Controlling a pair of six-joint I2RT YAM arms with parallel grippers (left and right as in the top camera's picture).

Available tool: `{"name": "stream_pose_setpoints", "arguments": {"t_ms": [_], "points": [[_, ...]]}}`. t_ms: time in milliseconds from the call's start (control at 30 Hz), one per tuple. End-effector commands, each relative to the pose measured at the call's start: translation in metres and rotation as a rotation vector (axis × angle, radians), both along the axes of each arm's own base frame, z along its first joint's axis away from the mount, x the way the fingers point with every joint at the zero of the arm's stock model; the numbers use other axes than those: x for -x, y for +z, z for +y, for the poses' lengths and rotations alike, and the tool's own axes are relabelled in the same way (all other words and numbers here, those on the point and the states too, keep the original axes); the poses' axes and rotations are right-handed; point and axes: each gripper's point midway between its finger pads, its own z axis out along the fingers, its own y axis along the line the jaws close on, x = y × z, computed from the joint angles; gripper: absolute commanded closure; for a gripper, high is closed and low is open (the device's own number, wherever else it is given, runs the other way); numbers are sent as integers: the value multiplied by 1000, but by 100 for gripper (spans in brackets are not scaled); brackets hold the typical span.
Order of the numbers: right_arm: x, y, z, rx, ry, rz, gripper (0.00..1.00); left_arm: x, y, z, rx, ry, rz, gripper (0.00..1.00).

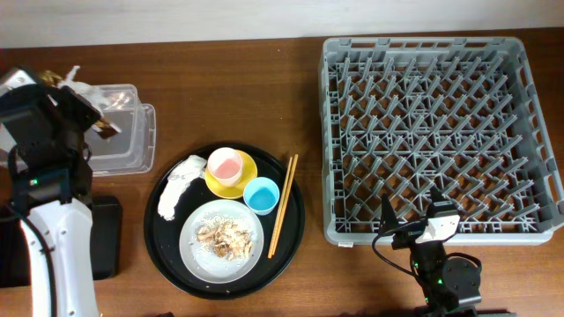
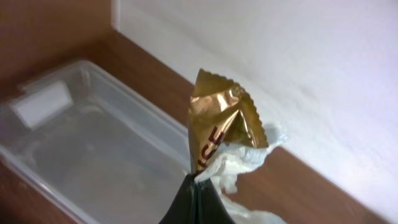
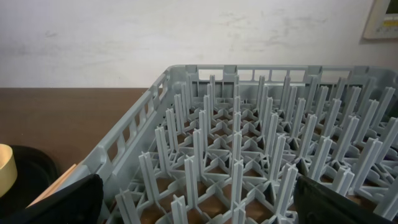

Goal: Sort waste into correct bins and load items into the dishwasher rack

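Observation:
My left gripper is shut on a gold foil wrapper and a crumpled white tissue, held above the far edge of the clear tub, which also shows in the left wrist view. My right gripper is open and empty at the near left corner of the grey rack. On the round black tray lie another white tissue, a pink cup on a yellow saucer, a light-blue cup, chopsticks and a pale plate with food scraps.
A shallow black rectangular tray lies at the left, partly under my left arm. The white wall runs close behind the tub. The rack's upright pegs fill the right wrist view.

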Motion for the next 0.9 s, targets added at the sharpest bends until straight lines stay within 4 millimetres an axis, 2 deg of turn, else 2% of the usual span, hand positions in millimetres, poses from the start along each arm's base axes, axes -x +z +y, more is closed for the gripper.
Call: {"name": "stream_pose_setpoints", "arguments": {"t_ms": [0, 33, 100, 133, 167, 267, 300, 333, 367, 433, 500, 533, 567, 600, 667, 700, 800, 867], "points": [[0, -3, 0, 0, -1, 6, 2, -4, -16, 44, -74, 225, 26, 99], [0, -3, 0, 0, -1, 6, 2, -10, -25, 49, -81, 238, 39, 99], [0, -3, 0, 0, -1, 6, 2, -24, -56, 55, -71, 241, 93, 83], [0, -3, 0, 0, -1, 6, 2, -27, -65, 57, -68, 242, 111, 68], [0, -3, 0, 0, -1, 6, 2, -28, -71, 59, -70, 251, 124, 40], [0, -3, 0, 0, -1, 6, 2, -21, -75, 67, -68, 274, 147, 27], [0, -3, 0, 0, -1, 6, 2, -16, -71, 65, -67, 273, 152, 26], [0, -3, 0, 0, -1, 6, 2, -8, -61, 60, -60, 260, 150, 20], [0, -3, 0, 0, -1, 6, 1, 0, -47, 45, -29, 199, 134, 15], [0, -3, 0, 1, -1, 6, 2, 13, -24, 4, 62, 16, 93, 15], [0, -3, 0, 0, -1, 6, 2, 50, -15, -63, 229, -238, 127, 16], [0, -3, 0, 0, -1, 6, 2, 72, -26, -88, 288, -304, 208, 16], [0, -3, 0, 0, -1, 6, 2, 84, -38, -104, 290, -367, 284, 16], [0, -3, 0, 0, -1, 6, 2, 100, -58, -128, 284, -451, 408, 16], [0, -3, 0, 0, -1, 6, 2, 115, -91, -142, 253, -462, 556, 13], [0, -3, 0, 0, -1, 6, 2, 118, -107, -139, 227, -416, 613, 13], [0, -3, 0, 0, -1, 6, 2, 122, -145, -132, 237, -335, 729, 25], [0, -3, 0, 0, -1, 6, 2, 115, -167, -132, 251, -331, 782, 33]]}}
